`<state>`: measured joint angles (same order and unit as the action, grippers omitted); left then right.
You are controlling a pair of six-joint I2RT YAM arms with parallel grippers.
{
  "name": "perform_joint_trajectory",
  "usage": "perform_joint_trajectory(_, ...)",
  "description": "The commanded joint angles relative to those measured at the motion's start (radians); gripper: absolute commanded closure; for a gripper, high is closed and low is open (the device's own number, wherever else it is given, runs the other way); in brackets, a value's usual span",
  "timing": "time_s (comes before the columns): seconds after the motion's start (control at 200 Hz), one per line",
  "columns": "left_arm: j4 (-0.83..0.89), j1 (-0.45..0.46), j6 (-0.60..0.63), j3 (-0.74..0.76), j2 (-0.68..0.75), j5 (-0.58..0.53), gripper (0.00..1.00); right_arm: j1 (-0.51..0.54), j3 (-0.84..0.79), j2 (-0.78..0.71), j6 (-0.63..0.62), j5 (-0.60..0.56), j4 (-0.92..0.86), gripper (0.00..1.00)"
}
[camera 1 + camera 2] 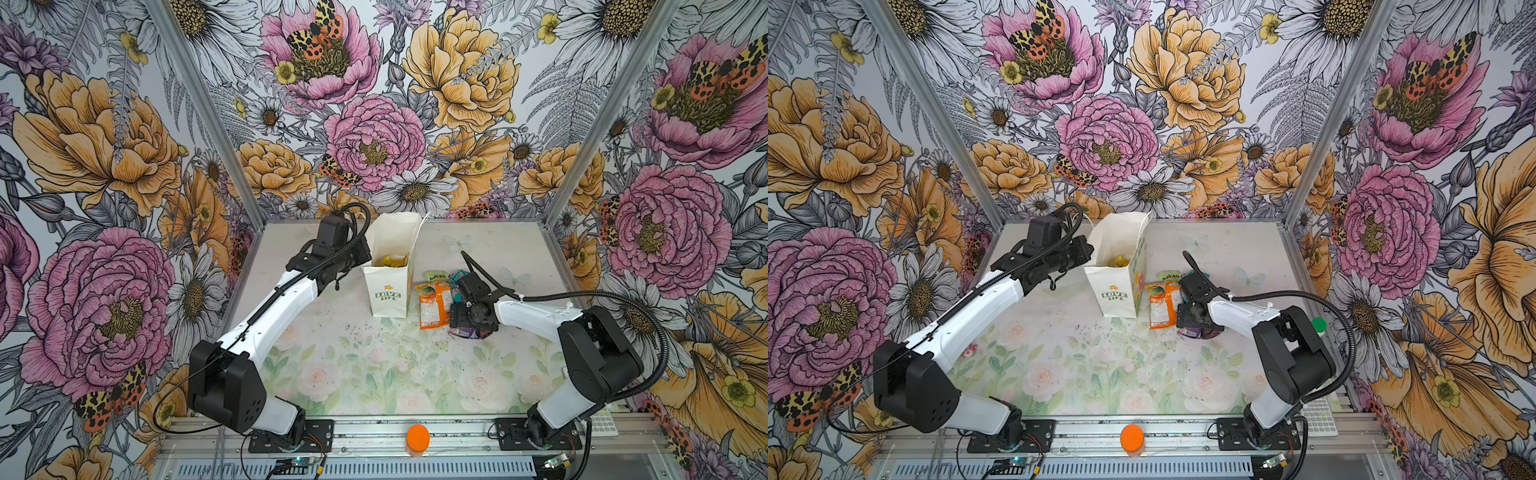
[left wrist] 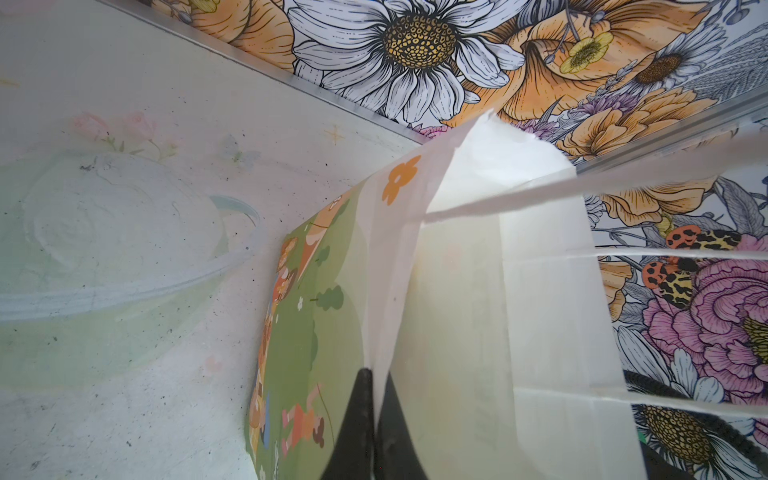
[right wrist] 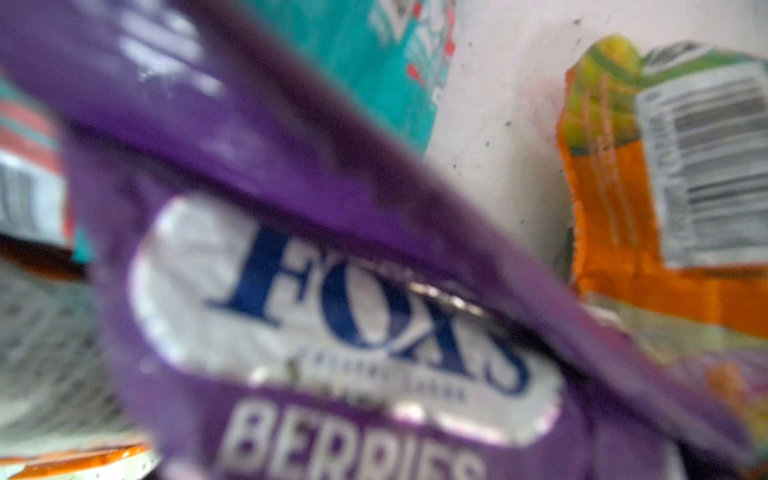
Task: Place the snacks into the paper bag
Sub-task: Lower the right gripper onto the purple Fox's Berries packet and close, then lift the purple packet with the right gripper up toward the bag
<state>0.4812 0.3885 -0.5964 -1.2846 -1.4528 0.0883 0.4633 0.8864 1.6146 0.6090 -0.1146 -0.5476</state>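
Note:
The white paper bag stands upright at the middle back, mouth open, with a yellow snack inside. My left gripper is shut on the bag's left wall near the rim. To the right of the bag lie orange-and-white packets, a pale green one and a teal one. My right gripper points down onto a purple packet. That packet fills the right wrist view and hides the fingers.
An orange round lid sits on the front rail. A green-capped thing stands behind the right arm, and a keypad lies at the front right. A faded cup print on the table top shows left of the bag. Flowered walls close three sides.

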Motion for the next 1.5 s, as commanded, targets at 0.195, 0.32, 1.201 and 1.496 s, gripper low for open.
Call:
perform_joint_trajectory(0.195, 0.016, 0.013, 0.0, 0.004, -0.006, 0.012, 1.0, -0.008, -0.016, -0.048, -0.018, 0.049, 0.021, 0.3)
perform_joint_trajectory(0.32, 0.014, 0.018, 0.004, 0.002, -0.007, 0.008, 1.0, -0.008, -0.012, -0.061, -0.016, 0.052, 0.02, 0.38)
perform_joint_trajectory(1.201, 0.016, 0.038, 0.007, -0.036, -0.033, 0.017, 1.0, -0.015, -0.028, -0.309, -0.014, 0.114, -0.04, 0.73)
perform_joint_trajectory(1.496, 0.016, 0.045, 0.001, -0.038, -0.032, 0.012, 1.0, -0.017, 0.001, -0.398, -0.026, 0.121, -0.065, 0.88)
